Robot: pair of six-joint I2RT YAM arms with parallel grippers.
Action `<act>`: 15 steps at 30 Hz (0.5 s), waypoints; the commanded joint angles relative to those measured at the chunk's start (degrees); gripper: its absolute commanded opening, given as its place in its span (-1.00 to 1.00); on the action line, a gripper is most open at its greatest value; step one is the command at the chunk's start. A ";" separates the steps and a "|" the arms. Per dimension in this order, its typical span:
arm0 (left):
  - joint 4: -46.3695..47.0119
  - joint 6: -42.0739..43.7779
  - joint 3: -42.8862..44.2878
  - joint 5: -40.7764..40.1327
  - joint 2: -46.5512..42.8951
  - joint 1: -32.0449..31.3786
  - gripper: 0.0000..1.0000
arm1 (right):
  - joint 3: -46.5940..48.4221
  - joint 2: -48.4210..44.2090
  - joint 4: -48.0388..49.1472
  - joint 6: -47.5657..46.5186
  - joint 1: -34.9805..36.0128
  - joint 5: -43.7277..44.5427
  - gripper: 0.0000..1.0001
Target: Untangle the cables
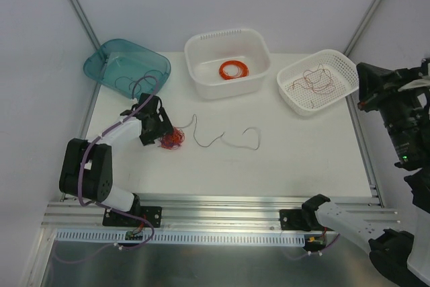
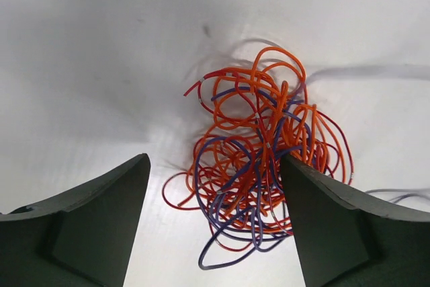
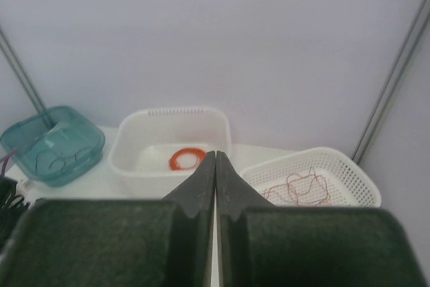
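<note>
A knotted ball of orange-red, dark red and purple cables (image 1: 171,139) lies on the white table left of centre. In the left wrist view the ball (image 2: 262,159) sits between my fingers, touching the right finger (image 2: 336,226). My left gripper (image 1: 159,130) (image 2: 213,166) is open and low over it, holding nothing. A loose thin strand (image 1: 225,138) squiggles across the table to the right of the ball. More dark red strands (image 1: 312,82) (image 3: 302,189) lie in the perforated basket. My right gripper (image 1: 363,65) (image 3: 215,156) is shut and empty high up at the right.
A teal bin (image 1: 127,65) at the back left holds thin dark strands. A white tub (image 1: 227,48) at the back centre holds a wound orange ring coil (image 1: 233,70). The perforated white basket (image 1: 339,65) is at the back right. My raised right arm is at the right edge.
</note>
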 commanded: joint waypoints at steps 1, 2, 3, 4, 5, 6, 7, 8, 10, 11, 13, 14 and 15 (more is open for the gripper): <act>-6.02 3.75 2.11 -6.72 -0.57 1.76 0.59 | 2.38 -1.89 6.50 -3.71 -0.46 5.42 -0.99; -6.20 4.62 2.20 -6.81 -1.01 2.03 0.63 | 1.86 -2.06 6.24 -3.62 -0.38 5.16 -0.99; -6.20 5.24 2.46 -6.47 -2.23 2.12 0.62 | 1.51 -1.98 5.89 -3.27 -0.38 4.55 -0.99; -6.11 5.94 2.72 -5.68 -2.85 2.03 0.63 | 0.98 -1.89 5.54 -1.97 -0.46 3.68 -0.99; -6.11 6.73 2.99 -4.37 -3.47 2.03 0.63 | -0.07 -1.72 5.19 -1.08 -0.38 2.45 -0.99; -6.03 8.05 3.69 -1.74 -4.69 2.12 0.64 | -2.51 -1.54 5.01 -0.12 -0.46 -0.87 -0.99; -6.11 8.75 3.95 0.20 -5.23 2.12 0.63 | -4.45 -1.19 4.92 2.33 -0.38 -2.73 -0.99; -5.94 9.81 4.22 1.78 -5.67 2.12 0.64 | -6.12 -0.84 5.01 3.49 -0.46 -6.49 -0.99; -6.02 10.60 4.48 7.23 -6.81 2.03 0.67 | -12.27 0.73 5.18 6.29 -0.38 -10.73 -0.99; -6.02 11.30 4.48 8.73 -7.25 2.03 0.68 | -14.38 1.44 5.70 8.92 -0.38 -15.71 -0.99; -6.02 12.10 4.13 13.47 -8.65 1.94 0.75 | -21.48 3.98 6.67 12.18 -0.46 -21.26 -0.72; -6.02 13.41 4.05 15.14 -9.27 1.94 0.76 | -24.22 4.87 8.33 14.55 -0.38 -26.08 -0.54; -6.02 14.20 3.96 16.38 -10.58 1.77 0.78 | -26.60 5.66 9.22 15.70 -0.38 -28.13 -0.35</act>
